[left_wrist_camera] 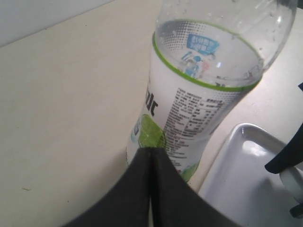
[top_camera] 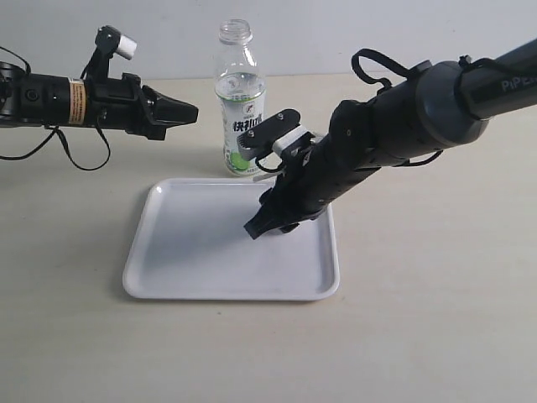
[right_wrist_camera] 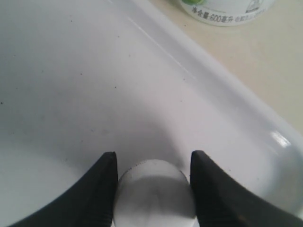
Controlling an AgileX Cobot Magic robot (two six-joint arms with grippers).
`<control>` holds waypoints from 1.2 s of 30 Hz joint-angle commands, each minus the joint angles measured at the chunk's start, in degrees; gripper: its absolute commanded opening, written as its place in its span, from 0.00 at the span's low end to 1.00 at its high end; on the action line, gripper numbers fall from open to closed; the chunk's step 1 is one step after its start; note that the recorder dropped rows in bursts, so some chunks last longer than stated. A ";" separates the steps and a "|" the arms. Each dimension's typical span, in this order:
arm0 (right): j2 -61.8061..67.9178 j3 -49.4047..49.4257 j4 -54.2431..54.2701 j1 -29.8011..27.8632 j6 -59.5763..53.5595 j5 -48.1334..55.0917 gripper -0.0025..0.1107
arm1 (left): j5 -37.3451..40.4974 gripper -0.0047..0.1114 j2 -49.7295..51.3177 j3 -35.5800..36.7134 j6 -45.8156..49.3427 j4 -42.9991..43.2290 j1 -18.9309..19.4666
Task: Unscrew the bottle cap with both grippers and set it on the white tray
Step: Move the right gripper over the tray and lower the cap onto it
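Right wrist view: the right gripper (right_wrist_camera: 153,157) has its two black jaws pressed against either side of the bottle cap (right_wrist_camera: 154,194), holding it low over the white tray (right_wrist_camera: 71,85); I cannot tell whether the cap touches the tray floor. In the exterior view that claw sits toward 2 o'clock from the tray's middle, inside the rim. Just beyond the tray's far edge, at 12 o'clock, the bottle (top_camera: 241,101) stands upright with its neck open. At the bottle's 9 o'clock, apart from it, hangs the left gripper (top_camera: 191,111), jaws pinched together on nothing
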 commanded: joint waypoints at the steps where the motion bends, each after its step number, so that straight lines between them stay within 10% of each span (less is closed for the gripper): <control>1: -0.10 -0.26 -0.32 -0.37 0.56 -0.72 0.02 | -1.18 0.04 -0.80 0.15 0.35 -0.92 0.08; 16: -0.10 -0.26 -0.32 -0.37 0.55 -0.75 0.07 | -1.18 0.04 -0.80 0.15 0.47 -0.92 0.08; 36: -1.29 -0.26 -0.32 -0.37 0.45 -0.33 0.62 | -1.07 0.04 -0.80 0.15 0.59 -1.85 0.08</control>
